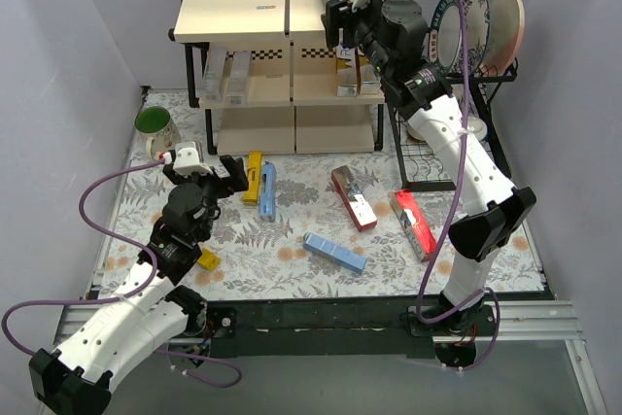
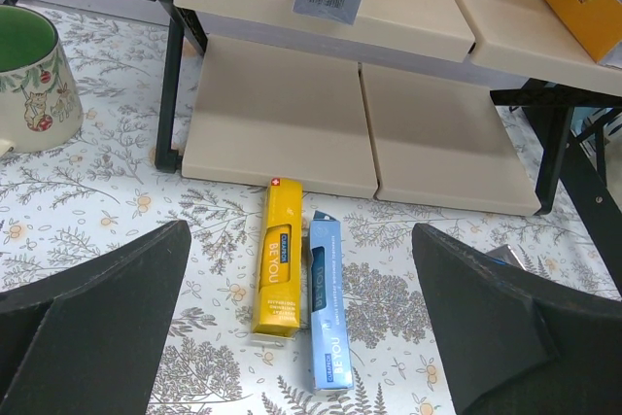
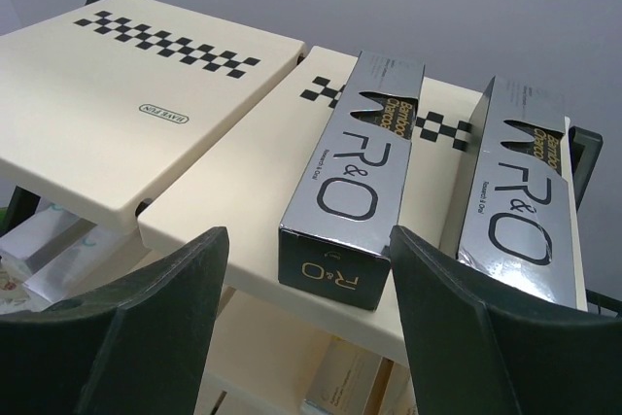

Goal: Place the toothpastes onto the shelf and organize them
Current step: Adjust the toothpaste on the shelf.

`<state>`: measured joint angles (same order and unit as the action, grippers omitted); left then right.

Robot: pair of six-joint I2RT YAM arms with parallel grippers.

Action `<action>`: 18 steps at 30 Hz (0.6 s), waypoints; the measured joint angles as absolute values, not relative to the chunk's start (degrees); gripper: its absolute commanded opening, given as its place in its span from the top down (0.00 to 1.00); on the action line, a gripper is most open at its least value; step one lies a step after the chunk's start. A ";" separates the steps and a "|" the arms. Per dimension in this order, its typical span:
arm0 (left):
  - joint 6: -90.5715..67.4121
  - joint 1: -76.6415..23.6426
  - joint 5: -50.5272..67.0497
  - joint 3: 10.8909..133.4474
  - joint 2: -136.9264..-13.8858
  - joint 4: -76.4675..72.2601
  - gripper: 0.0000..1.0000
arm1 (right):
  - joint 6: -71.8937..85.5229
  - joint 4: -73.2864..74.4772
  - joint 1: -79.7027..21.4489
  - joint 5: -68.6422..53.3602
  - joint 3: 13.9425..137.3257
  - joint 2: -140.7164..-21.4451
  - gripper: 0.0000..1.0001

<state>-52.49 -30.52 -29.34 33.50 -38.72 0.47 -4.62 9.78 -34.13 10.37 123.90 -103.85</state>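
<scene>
**Right gripper astride a silver carton on the top tier**

Your right gripper point(image 3: 309, 232) stands part-open around a silver toothpaste carton point(image 3: 350, 182) lying on the shelf's top board point(image 3: 292, 143). A gap shows at the left finger, and the right finger sits at the carton's edge. A second silver carton point(image 3: 515, 201) lies just beside it, near the board's right edge. The left-hand board point(image 3: 146, 65) offers open surface. Your left gripper point(image 2: 301, 230) hangs wide open, holding nothing, above a yellow carton point(image 2: 277, 269) and a blue carton point(image 2: 328, 303) side by side on the table point(image 2: 97, 191).
</scene>
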 measured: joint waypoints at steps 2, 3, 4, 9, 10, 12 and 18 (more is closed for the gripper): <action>-52.49 -30.52 -29.34 33.50 -38.68 0.47 0.02 | -4.60 9.78 -34.13 10.07 123.90 -103.85 0.25; -52.49 -30.52 -29.34 33.50 -38.65 0.47 0.02 | -4.58 9.80 -34.13 9.91 123.90 -103.85 0.25; -52.49 -30.52 -29.34 33.50 -38.65 0.47 0.02 | -4.56 9.85 -34.11 9.80 123.92 -103.85 0.25; -52.49 -30.52 -29.34 33.50 -38.65 0.47 0.02 | -4.45 10.02 -34.11 8.75 123.98 -103.85 0.25; -52.49 -30.52 -29.34 33.50 -38.65 0.47 0.02 | -4.47 10.04 -34.11 8.64 123.98 -103.85 0.25; -52.49 -30.52 -29.34 33.50 -38.65 0.47 0.02 | -4.51 10.11 -34.11 8.47 123.96 -103.77 0.25; -52.49 -30.52 -29.34 33.50 -38.61 0.47 0.02 | -4.67 10.17 -34.11 7.92 120.84 -100.82 0.25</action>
